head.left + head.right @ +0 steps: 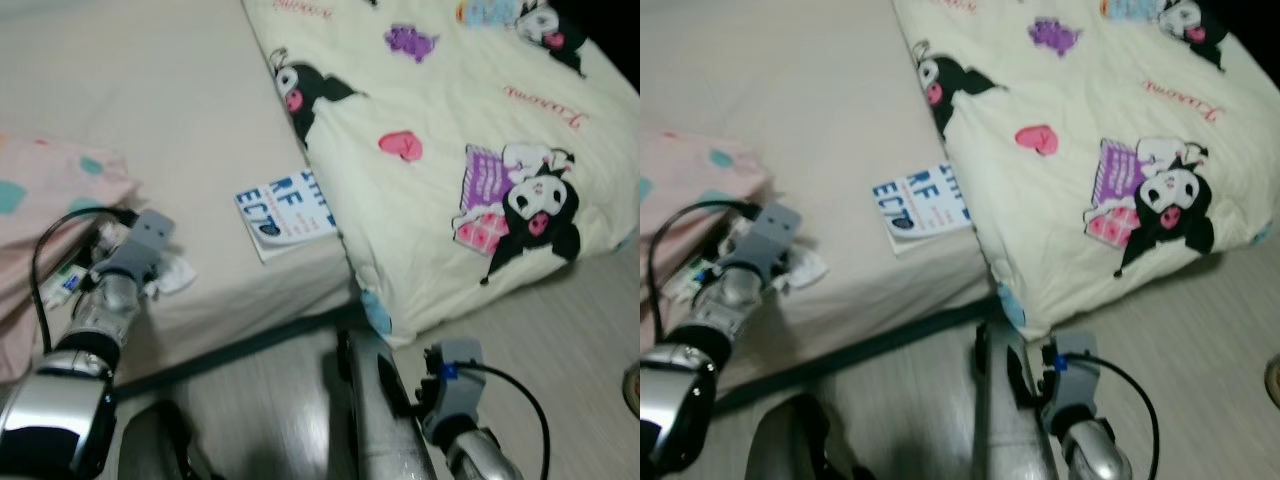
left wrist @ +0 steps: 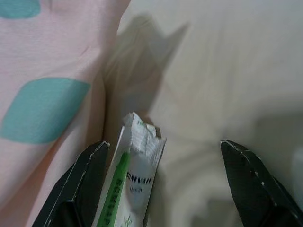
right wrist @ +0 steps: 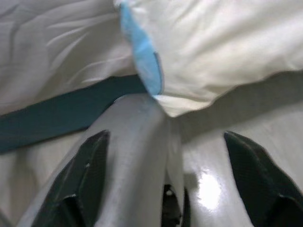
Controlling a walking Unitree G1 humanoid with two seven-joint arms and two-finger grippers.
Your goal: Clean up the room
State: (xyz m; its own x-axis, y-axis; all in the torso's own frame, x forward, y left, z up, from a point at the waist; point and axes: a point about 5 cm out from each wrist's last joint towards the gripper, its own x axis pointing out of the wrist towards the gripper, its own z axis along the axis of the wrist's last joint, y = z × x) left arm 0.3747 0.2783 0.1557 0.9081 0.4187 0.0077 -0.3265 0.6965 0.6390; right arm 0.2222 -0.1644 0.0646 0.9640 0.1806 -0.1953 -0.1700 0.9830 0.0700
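Left pincer (image 2: 163,182), fingers spread, straddles a green-lettered sachet (image 2: 130,182); a booklet (image 1: 287,212) reads "ECT".

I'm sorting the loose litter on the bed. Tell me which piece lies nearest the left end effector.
The torn white wrapper with green print, between the open left end effector's fingers beside the pink pillow. The blue-lettered booklet lies farther off, by the quilt.

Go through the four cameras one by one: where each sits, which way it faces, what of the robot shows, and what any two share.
Left eye view: on the head, looking down at the bed, the cartoon blanket, a booklet; both silver arms show.
Right eye view: the stereo twin, same scene.
Left wrist view: along the left gripper, open around a torn white-and-green wrapper beside a pink pillow.
Right wrist view: along the open right gripper, facing the floor at the blanket's edge.
Shared: the pillow and wrapper appear in the left eye and left wrist views.
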